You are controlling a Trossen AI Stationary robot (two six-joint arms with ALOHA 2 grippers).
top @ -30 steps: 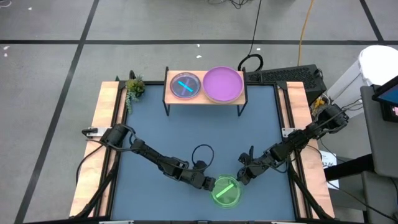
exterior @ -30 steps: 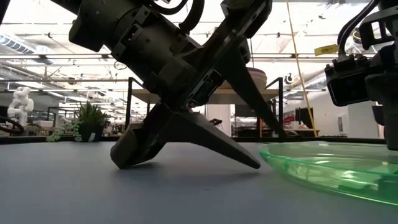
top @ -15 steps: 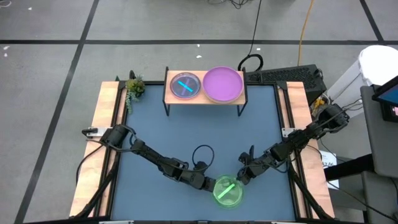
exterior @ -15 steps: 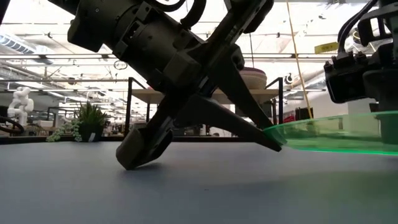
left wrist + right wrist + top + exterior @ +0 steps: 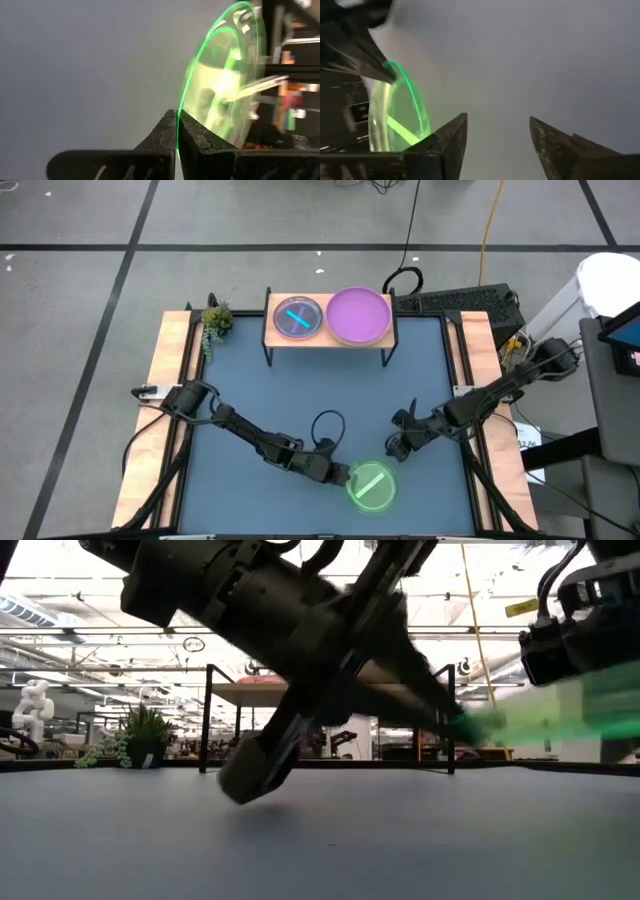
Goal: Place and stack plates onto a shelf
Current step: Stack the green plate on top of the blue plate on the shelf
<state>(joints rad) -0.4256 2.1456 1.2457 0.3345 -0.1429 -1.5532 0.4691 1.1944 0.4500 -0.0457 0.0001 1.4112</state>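
Fingers of the left gripper [image 5: 344,476] pinch the green plate [image 5: 371,486] at 6 o'clock, apparently lifted; right gripper [image 5: 396,446] stands released beside it. Blue plate [image 5: 298,317] and purple plate [image 5: 359,315] sit on the shelf [image 5: 329,341] at 12; green remains.

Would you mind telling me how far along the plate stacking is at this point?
Done: a blue plate and a purple plate sit side by side on the shelf. In hand: the left gripper is shut on the rim of the green plate, lifted off the table; the right gripper is open beside it, holding nothing. Left: getting the green plate onto the shelf. No other plates show.
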